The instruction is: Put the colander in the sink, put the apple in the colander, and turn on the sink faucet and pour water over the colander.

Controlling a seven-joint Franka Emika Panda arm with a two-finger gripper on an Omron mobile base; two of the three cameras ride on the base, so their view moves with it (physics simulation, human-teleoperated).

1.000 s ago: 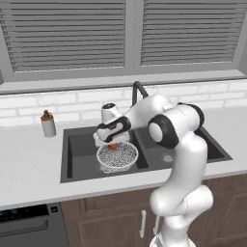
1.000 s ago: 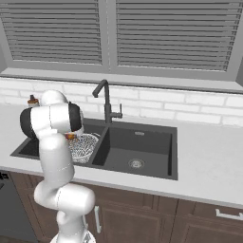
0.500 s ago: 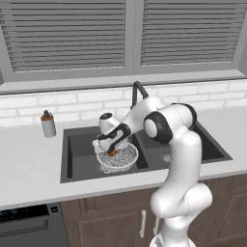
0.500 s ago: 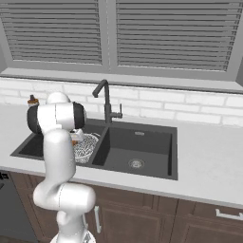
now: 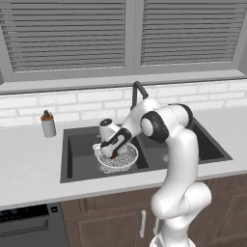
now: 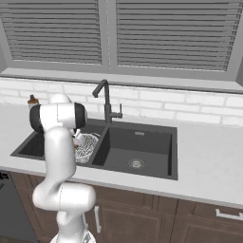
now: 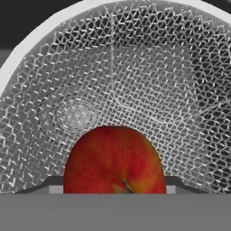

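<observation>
Dark sink (image 5: 77,159), red-orange apple (image 7: 113,160) over mesh colander (image 7: 135,76)

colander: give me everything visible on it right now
The colander is a round, pale mesh bowl with a solid white rim, looking like fine wire. It sits upright in the left basin of the sink. The gripper reaches down into it, shut on the apple; whether the apple touches the mesh is unclear. No water falls on it.

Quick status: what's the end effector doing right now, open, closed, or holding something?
End effector: closed on the apple, held inside the colander.
</observation>
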